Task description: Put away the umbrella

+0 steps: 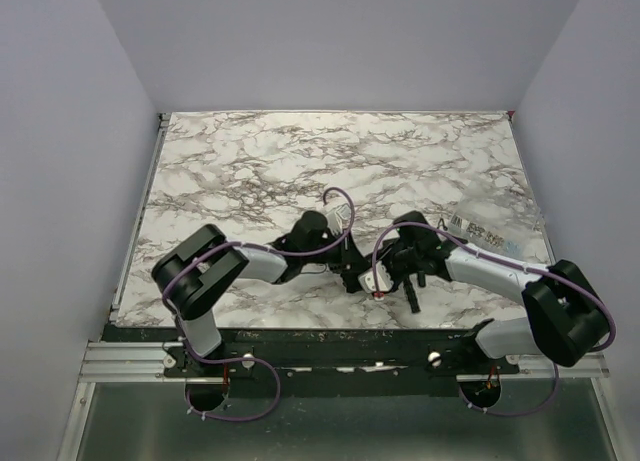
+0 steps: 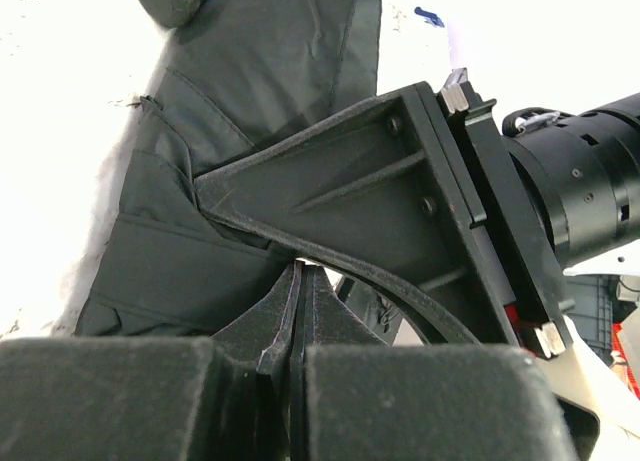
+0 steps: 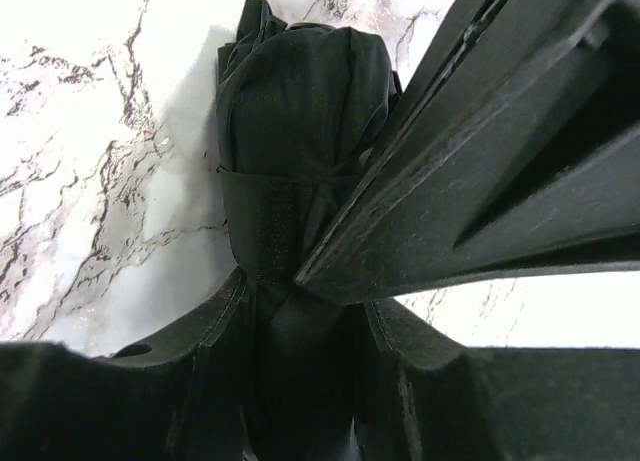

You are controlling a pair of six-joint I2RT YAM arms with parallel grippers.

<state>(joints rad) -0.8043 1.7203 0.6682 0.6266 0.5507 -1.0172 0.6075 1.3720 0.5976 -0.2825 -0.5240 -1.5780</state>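
Folded umbrella (image 3: pixel 300 111), clamped in right gripper (image 3: pixel 302 326)

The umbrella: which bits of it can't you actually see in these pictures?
- Right wrist view: the umbrella runs down into the right gripper, then the bottom edge cuts it off.
- Left wrist view: the right gripper covers its middle; whether the shut left gripper pinches fabric is unclear.
- Top view: small, dark, largely under both arms.

Left pincer (image 2: pixel 299 281) shut, right pincer (image 3: pixel 300 316) gripping
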